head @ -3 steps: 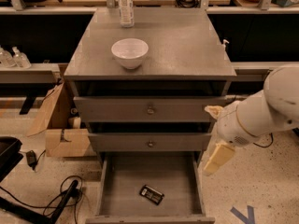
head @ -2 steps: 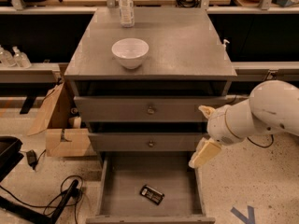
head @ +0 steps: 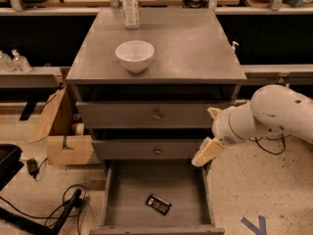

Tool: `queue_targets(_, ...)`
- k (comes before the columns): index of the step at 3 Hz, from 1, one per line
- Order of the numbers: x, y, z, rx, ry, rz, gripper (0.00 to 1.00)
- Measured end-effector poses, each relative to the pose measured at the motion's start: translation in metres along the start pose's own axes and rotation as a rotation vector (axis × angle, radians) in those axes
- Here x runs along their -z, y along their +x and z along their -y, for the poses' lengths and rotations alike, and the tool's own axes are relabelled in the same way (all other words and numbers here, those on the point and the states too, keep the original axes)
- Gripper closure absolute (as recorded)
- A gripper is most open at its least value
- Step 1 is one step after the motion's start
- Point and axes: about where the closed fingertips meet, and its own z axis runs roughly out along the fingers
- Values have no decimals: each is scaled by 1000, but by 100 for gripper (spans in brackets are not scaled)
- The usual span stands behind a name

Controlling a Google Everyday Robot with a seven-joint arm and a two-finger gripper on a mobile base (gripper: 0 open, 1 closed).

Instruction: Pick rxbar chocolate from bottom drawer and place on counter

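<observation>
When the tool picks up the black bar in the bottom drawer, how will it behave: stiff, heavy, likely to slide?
The bar looks small and flat, so it is probably light and unlikely to roll. Lying flat on the plain floor of the drawer, it may slide if pushed rather than gripped. The tool hangs over the drawer's right wall.

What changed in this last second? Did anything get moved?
The arm swung left, bringing the tool to the right edge of the open bottom drawer. Nothing was picked up. The rxbar lies where it was in the drawer, and the bowl and bottle stand unmoved on the counter.
</observation>
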Motion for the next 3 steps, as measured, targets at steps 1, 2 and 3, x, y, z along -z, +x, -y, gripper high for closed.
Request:
queue_targets(1, -15, 1, -6, -2, -14, 12, 0)
queue_targets(2, -75, 10, -32, -25, -63, 82, 0)
queue_targets(3, -151, 30, -50, -38, -67, 170, 0)
